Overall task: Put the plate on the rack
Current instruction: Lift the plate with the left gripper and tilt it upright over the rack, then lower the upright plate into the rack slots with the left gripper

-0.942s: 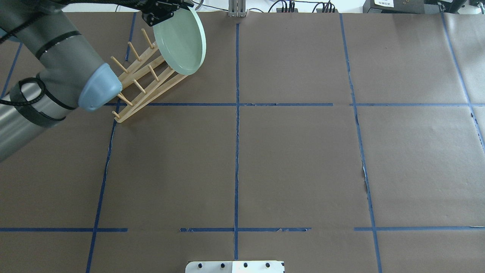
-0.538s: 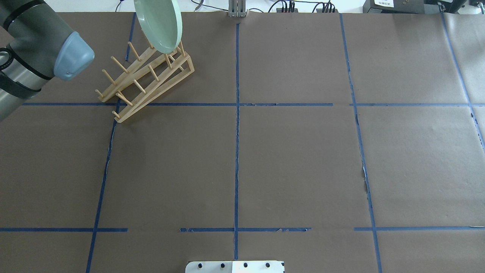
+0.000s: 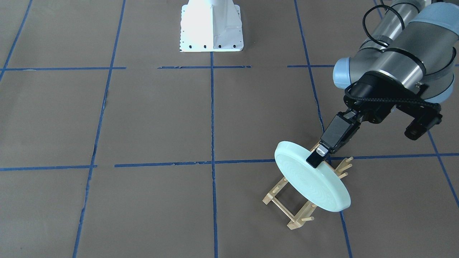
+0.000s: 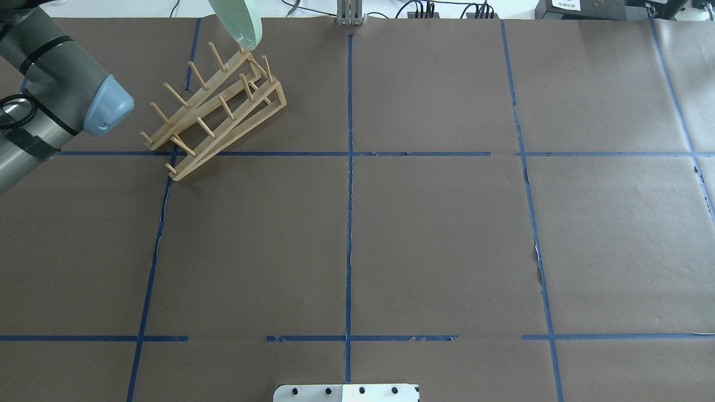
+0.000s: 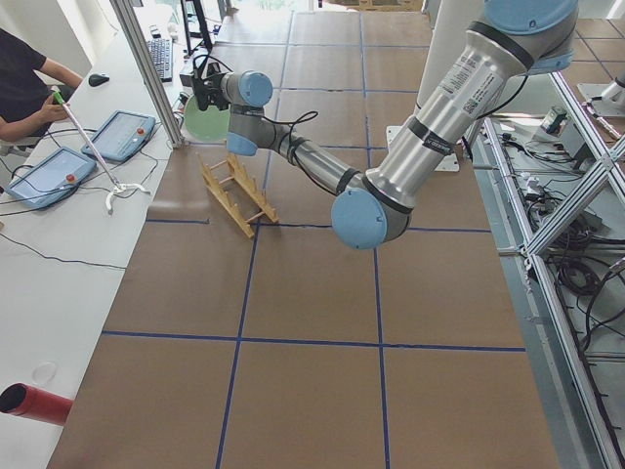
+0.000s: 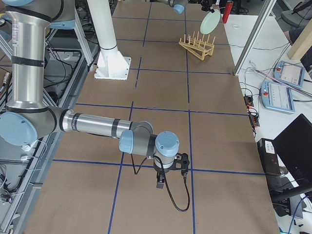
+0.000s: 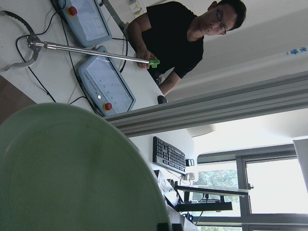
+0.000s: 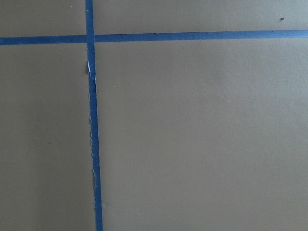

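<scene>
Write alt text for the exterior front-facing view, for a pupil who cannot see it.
The left gripper grips the rim of a pale green plate, holding it tilted over a small wooden rack on a brown table gridded with blue tape. The robot's white base stands at the top edge.

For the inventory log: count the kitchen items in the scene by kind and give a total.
plate: 1
rack: 1
Total: 2
</scene>
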`<state>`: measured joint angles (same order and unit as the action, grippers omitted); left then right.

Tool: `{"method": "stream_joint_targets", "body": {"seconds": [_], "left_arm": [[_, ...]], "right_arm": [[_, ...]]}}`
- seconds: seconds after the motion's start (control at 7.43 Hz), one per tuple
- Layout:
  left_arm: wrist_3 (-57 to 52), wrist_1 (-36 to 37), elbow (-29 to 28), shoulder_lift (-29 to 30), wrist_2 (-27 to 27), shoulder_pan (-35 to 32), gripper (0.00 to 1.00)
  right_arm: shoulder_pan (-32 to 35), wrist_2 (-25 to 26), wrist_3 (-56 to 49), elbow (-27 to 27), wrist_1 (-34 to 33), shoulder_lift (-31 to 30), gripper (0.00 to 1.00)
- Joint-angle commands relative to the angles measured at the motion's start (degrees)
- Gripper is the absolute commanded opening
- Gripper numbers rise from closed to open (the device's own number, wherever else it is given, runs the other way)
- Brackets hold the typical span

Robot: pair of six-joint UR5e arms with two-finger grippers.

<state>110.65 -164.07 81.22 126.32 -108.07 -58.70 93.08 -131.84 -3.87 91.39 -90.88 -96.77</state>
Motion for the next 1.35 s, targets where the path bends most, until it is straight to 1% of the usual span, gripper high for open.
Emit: {"method": "stream_joint_targets", "body": {"seconds": [0.0,0.27,0.54,0.81,0.94,1.21], "left_arm": [[-0.08,-1.24,-0.63,-1.25,1.72,1.56,0.00],[-0.17,-1.25,-1.06,-2.04,1.72,1.57,0.00],[-0.34,-1.34,-2.73,-1.96,1.72,1.74,0.00],[-2.63,-1.77,-3.79,-1.96,1.81,1.74,0.00],[-2.72,-1.78,-4.84,-1.61,1.81,1.92,0.00],[-2.98,-4.31,-8.35,-0.99,1.89,2.09,0.00]], "right_arm": [[0.00,0.00,0.00,0.02,0.00,0.00,1.00],[0.00,0.00,0.00,-0.07,0.00,0.00,1.00],[0.00,0.00,0.00,0.02,0.00,0.00,1.00],[0.00,0.00,0.00,0.02,0.00,0.00,1.00],[0.00,0.00,0.00,0.02,0.00,0.00,1.00],[0.00,0.00,0.00,0.02,0.00,0.00,1.00]]}}
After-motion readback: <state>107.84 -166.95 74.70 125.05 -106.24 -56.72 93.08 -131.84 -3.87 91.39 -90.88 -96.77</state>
